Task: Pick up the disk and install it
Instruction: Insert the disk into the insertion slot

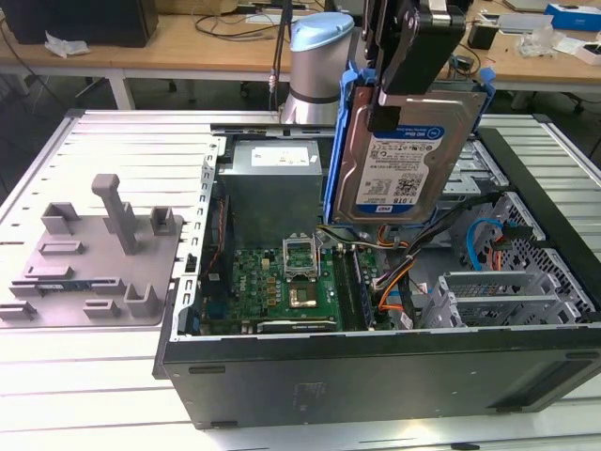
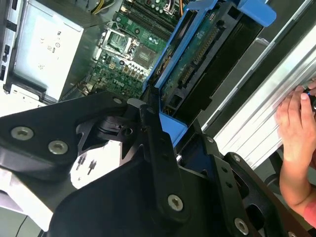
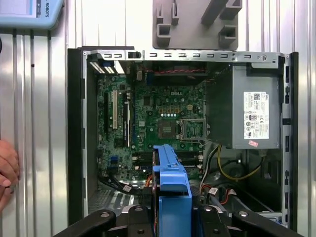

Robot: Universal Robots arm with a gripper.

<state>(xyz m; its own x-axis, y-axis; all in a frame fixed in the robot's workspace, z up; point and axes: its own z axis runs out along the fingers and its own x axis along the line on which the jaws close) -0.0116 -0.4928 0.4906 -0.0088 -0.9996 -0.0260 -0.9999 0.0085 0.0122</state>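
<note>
The disk (image 1: pixel 406 164), a silver hard drive with a white-and-blue label in a bright blue carrier, hangs upright in the air over the open computer case (image 1: pixel 376 376). My gripper (image 1: pixel 399 94) is shut on its upper end, black fingers clamping both faces. In the second wrist view the disk (image 2: pixel 197 64) is edge-on, its circuit side showing, with my gripper (image 2: pixel 185 143) closed around it. In the first wrist view the blue carrier (image 3: pixel 172 180) sticks out between my fingers (image 3: pixel 138 222), above the motherboard (image 3: pixel 158 118).
Inside the case sit a grey power supply (image 1: pixel 277 183), the motherboard (image 1: pixel 282 282) and a metal drive cage (image 1: pixel 507 296) with cables beside it. A grey fixture plate (image 1: pixel 94 254) lies on the exterior view's left. A person's hand (image 2: pixel 296 128) rests on the ribbed table beside the case.
</note>
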